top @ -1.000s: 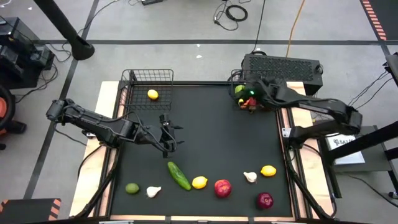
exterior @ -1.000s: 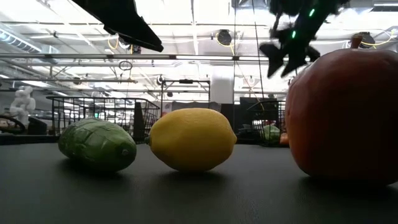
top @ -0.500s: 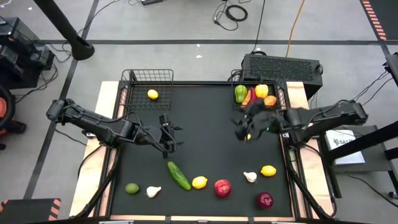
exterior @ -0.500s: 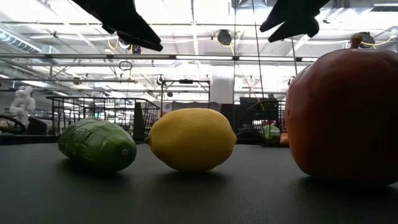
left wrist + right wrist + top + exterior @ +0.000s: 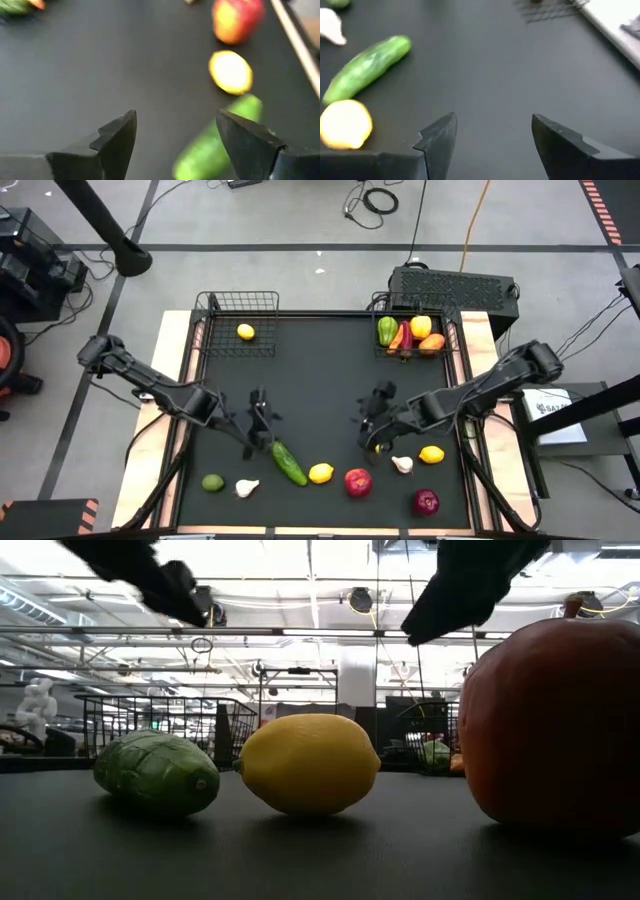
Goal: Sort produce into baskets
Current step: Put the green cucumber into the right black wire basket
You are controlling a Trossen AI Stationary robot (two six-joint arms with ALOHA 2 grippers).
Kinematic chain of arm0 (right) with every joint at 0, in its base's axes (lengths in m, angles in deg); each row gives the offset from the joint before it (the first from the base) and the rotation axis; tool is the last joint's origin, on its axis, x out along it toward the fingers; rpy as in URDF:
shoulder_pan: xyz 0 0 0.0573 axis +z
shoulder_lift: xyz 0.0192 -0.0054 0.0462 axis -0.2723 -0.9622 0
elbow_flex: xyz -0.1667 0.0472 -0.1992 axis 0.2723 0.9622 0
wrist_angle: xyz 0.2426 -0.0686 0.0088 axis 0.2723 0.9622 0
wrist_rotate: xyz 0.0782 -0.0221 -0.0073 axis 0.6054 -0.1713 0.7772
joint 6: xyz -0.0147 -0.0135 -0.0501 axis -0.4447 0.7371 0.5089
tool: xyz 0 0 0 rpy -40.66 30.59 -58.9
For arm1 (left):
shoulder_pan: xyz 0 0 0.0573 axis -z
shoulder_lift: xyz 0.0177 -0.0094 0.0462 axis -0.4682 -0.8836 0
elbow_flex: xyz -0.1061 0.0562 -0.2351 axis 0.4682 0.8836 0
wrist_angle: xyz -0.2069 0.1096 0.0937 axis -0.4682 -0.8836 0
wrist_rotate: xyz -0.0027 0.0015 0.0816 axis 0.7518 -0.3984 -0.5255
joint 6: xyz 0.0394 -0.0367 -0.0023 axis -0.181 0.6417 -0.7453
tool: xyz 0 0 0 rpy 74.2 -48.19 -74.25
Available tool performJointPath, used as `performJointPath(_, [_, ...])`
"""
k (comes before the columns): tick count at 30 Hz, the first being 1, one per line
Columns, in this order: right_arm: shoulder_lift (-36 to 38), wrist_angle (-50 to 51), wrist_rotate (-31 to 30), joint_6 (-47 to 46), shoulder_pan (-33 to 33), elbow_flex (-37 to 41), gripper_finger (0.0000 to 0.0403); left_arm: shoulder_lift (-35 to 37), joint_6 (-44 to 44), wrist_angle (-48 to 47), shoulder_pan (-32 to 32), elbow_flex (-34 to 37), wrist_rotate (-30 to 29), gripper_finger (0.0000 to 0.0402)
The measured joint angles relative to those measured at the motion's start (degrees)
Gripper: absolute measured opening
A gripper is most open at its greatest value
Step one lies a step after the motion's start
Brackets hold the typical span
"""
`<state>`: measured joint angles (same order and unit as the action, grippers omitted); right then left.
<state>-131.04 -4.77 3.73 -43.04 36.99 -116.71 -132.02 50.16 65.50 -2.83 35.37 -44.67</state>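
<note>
The cucumber (image 5: 288,462) lies near the counter's (image 5: 320,380) front edge, beside a lemon (image 5: 321,473). The left gripper (image 5: 255,428) hovers just above it, jaws apart and empty. The right gripper (image 5: 374,430), also released and empty, hangs near the garlic (image 5: 402,465). Both wire baskets (image 5: 238,325) stand at the back corners.
</note>
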Motion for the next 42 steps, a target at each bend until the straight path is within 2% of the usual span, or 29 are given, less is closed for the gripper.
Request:
performJointPath(4, [-2.7,-3.6,5.0,1.9,-0.2,0.0,0.0247,0.0,3.7,-0.9,4.4,0.0,3.1,0.0281])
performJointPath(7, [-3.4,-7.0,5.7,3.4,-0.5,0.0,0.0247,0.0,5.9,-0.9,7.1,0.0,3.3,0.0281])
performJointPath(12, [-3.4,-11.7,5.7,4.6,-0.5,0.0,0.0247,-2.6,7.7,-1.0,10.6,0.0,-0.3,0.0281])
performJointPath(16, [-3.4,-14.4,5.8,4.8,-0.5,0.0,0.0247,-7.3,6.6,-1.0,11.8,0.0,-2.5,0.0281])
performJointPath(22, [-3.4,-14.6,6.8,4.8,-0.5,0.0,0.0247,-14.1,3.5,4.0,11.2,0.0,-0.4,0.0285])
performJointPath(28, [-3.4,-14.5,6.9,5.2,-0.5,0.0,0.0247,-19.1,-4.0,6.5,10.1,0.0,0.9,0.0315])
performJointPath(33, [-3.4,-14.3,6.9,5.2,-0.5,0.0,0.0247,-20.5,-8.4,6.2,7.9,0.0,2.8,0.032])
performJointPath(37, [-3.4,-14.3,6.9,5.6,-0.5,0.0,0.0247,-20.5,-10.0,5.5,5.3,0.0,7.7,0.032])
performJointPath(42, [-3.4,-14.1,6.9,6.1,-0.5,0.0,0.0247,-20.6,-14.2,2.4,3.2,0.0,8.8,0.032])
